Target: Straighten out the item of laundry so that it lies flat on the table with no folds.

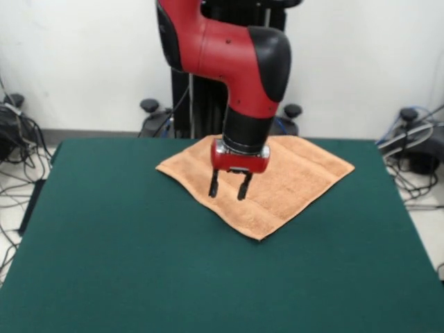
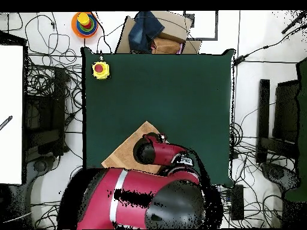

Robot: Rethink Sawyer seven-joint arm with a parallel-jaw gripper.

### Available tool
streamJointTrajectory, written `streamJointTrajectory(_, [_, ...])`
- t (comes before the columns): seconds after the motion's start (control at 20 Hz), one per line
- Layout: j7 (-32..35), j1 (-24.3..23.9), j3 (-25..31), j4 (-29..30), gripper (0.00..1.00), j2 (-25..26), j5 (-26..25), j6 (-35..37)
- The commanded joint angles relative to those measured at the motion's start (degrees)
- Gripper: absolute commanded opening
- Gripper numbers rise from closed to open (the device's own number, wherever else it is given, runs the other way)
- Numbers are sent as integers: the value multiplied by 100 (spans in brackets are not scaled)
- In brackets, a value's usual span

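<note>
The peach-orange towel (image 1: 291,177) lies spread on the far half of the dark green table (image 1: 125,263), turned like a diamond with one corner pointing to the near side. It looks nearly flat, with a slight ripple at its left edge. My gripper (image 1: 228,186) hangs over the towel's left-middle part, fingers open and pointing down, holding nothing. In the overhead view the arm covers most of the towel (image 2: 129,147), and only its corner toward the table's middle and its left corner show; the gripper itself is hidden there under the arm.
A yellow box with a red button (image 2: 101,70) sits at a table corner in the overhead view. Cables and equipment lie on the floor around the table. A cardboard box with cloth (image 2: 153,33) stands beyond the near edge.
</note>
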Motion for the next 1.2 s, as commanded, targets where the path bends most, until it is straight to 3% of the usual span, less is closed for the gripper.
streamJointTrajectory(0.05, [1518, 770, -65, -157, 100, 1056, 669, -782])
streamJointTrajectory(0.5, [1396, 1621, -118, -423, 100, 1487, 1677, -821])
streamJointTrajectory(0.7, [1063, 1334, 43, -1465, 100, 2424, 1673, -1258])
streamJointTrajectory(0.9, [870, 1013, 147, -2057, 100, 2805, 1316, -1461])
streamJointTrajectory(1.2, [459, 794, 219, -2563, 100, 2814, 230, -1439])
